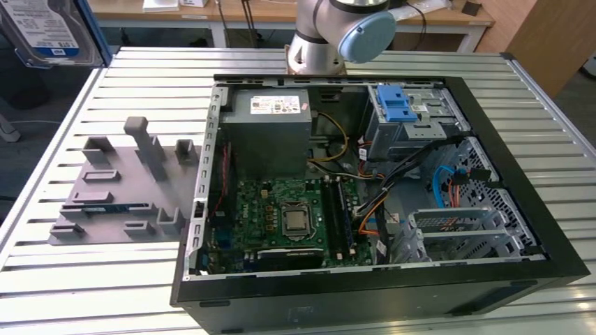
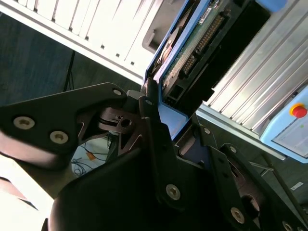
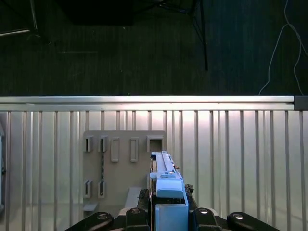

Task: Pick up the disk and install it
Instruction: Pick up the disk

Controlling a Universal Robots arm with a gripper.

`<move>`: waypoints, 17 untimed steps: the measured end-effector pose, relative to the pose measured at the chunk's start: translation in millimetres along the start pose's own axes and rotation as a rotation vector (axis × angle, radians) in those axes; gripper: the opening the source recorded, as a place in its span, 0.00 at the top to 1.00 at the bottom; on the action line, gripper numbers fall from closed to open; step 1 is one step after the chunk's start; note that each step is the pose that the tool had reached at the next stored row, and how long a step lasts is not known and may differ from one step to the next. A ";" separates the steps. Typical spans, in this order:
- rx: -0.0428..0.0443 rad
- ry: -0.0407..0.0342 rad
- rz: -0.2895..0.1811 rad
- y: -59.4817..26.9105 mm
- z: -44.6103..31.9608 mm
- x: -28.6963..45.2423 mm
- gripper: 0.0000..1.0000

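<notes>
The disk [image 1: 44,31] hangs high at the exterior view's upper left, its white label with a blue band facing the camera and a blue rail along its edge. In the first wrist view the disk [image 3: 166,177] stands edge-on, blue rail uppermost, with my gripper [image 3: 168,212] shut on it above the grey fixture [image 3: 122,163]. The second wrist view shows the black fingers [image 2: 153,120] clamped on the disk [image 2: 192,45], whose green circuit board and connector face the camera.
An open computer case [image 1: 521,209] lies on the slatted metal table [image 1: 93,293], with a silver drive cage and blue latch [image 1: 398,106], a grey power supply box [image 1: 270,132] and a motherboard [image 1: 289,216] inside. The grey fixture [image 1: 121,188] sits beside the case. The arm's base [image 1: 322,38] stands behind.
</notes>
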State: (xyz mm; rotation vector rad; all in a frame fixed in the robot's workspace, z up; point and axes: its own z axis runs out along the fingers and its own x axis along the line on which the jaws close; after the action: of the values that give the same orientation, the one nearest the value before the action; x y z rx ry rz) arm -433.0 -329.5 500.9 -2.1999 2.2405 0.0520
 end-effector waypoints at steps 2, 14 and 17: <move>-0.0001 0.0000 0.000 0.0 -2.9 -0.1 0.64; 0.0000 0.0000 0.000 -0.1 -4.6 9.1 0.64; 0.0000 0.0000 0.000 -0.1 -4.7 13.2 0.64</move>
State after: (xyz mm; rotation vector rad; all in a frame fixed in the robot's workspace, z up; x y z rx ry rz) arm -433.0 -342.8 505.3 -2.1999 2.2406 0.0520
